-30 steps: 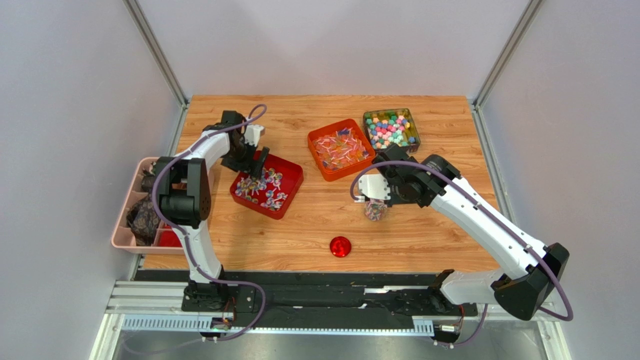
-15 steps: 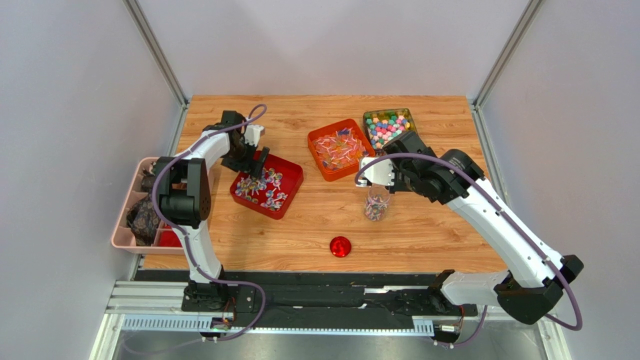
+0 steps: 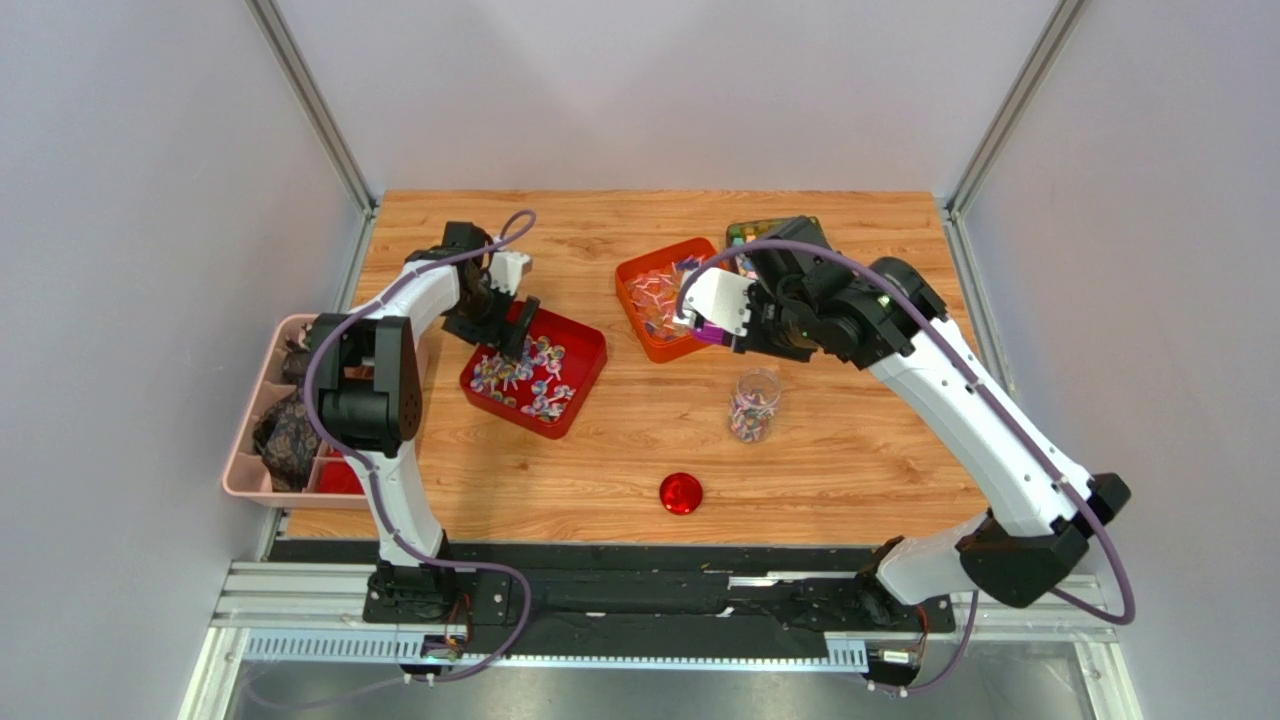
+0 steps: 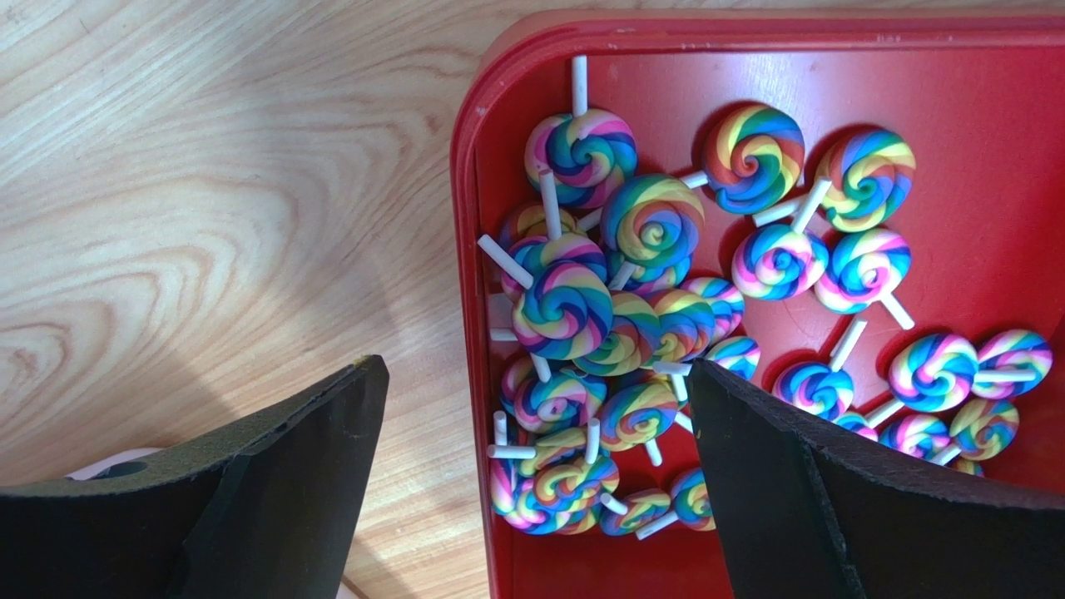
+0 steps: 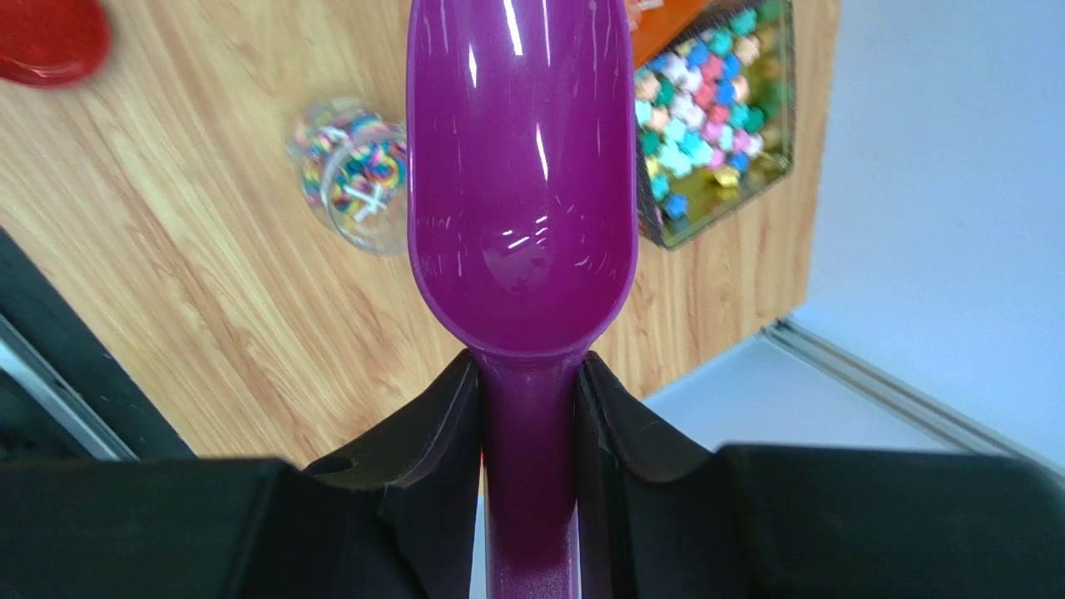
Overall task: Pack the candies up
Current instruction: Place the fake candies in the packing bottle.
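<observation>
Candies (image 3: 661, 300) filled the orange tray (image 3: 622, 285); some sat in the jar (image 3: 754, 408) nearby. The right gripper (image 5: 528, 387) pinched the empty purple scoop (image 5: 523, 175) by its handle; the left gripper (image 4: 531, 387) hung spread over lollipops (image 4: 650, 287). A shallow dig and level carry back seemed wisest

You see the red tray (image 3: 580, 354) from high overhead and close-up from the left wrist; the right wrist looks down to its right.
</observation>
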